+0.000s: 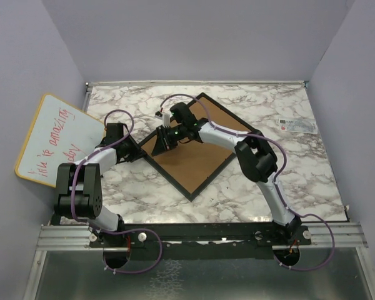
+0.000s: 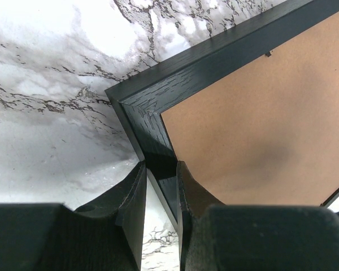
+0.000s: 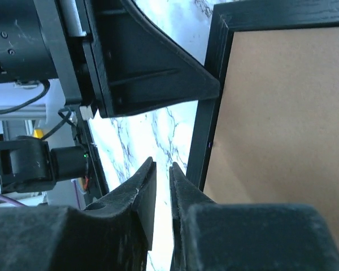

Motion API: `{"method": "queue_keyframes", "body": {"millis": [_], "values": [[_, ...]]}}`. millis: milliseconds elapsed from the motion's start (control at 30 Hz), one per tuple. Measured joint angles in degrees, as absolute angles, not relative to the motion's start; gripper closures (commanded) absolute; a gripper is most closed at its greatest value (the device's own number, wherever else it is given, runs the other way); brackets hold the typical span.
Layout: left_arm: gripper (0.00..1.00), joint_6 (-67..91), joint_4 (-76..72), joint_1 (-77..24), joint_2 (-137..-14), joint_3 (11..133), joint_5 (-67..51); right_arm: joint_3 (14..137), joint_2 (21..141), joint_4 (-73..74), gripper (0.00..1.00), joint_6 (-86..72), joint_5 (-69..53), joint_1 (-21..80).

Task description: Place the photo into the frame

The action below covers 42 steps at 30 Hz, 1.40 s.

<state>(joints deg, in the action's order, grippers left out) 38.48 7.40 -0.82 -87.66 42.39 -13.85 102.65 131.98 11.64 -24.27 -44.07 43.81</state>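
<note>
The black frame (image 1: pixel 166 177) lies face down on the marble table, set like a diamond, its brown backing board (image 1: pixel 197 159) facing up. The photo is out of view. My left gripper (image 1: pixel 137 150) is shut on the frame's rail close to its left corner; in the left wrist view the gripper (image 2: pixel 161 167) has the black rail (image 2: pixel 203 62) pinched between its pads. My right gripper (image 1: pixel 157 145) hovers just inside that same corner. In the right wrist view it (image 3: pixel 163 167) is open by a narrow gap, with only marble between its fingers and the frame's rail (image 3: pixel 211 107) just to the right.
A yellow-rimmed whiteboard (image 1: pixel 56 140) with red writing leans at the table's left edge. A small printed card (image 1: pixel 295 125) lies at the back right. The left gripper's finger (image 3: pixel 158 79) sits close to my right fingertips. Purple walls enclose the table.
</note>
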Motion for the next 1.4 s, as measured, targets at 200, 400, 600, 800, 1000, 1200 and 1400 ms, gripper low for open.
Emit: {"method": "queue_keyframes", "body": {"millis": [200, 400, 600, 800, 1000, 1200, 1400], "values": [[0.95, 38.35, 7.4, -0.8, -87.77, 42.41, -14.17, 107.5, 136.92, 11.79, 0.88, -26.15, -46.15, 43.92], [0.95, 38.35, 7.4, -0.8, -87.77, 42.41, -14.2, 108.6, 140.09, 12.78, 0.9, -27.2, -46.15, 43.88], [0.95, 38.33, 7.4, -0.8, -87.77, 42.41, -14.22, 108.6, 140.68, 13.02, 0.99, -28.21, -46.19, 43.9], [0.95, 38.33, 7.4, -0.8, -87.77, 42.41, -14.22, 108.53, 140.68, 11.49, 0.99, -28.99, -46.39, 43.88], [0.95, 38.33, 7.38, -0.8, -87.77, 42.41, -14.24, 107.46, 140.35, 9.43, 0.99, -30.04, -46.87, 43.92], [0.95, 38.33, 7.4, -0.8, -87.77, 42.41, -14.24, 107.53, 140.38, 9.72, 0.99, -30.04, -47.0, 43.92], [0.95, 38.33, 7.4, -0.8, -87.77, 42.41, -14.24, 108.75, 141.4, 10.24, 0.99, -30.26, -47.03, 43.92]]}}
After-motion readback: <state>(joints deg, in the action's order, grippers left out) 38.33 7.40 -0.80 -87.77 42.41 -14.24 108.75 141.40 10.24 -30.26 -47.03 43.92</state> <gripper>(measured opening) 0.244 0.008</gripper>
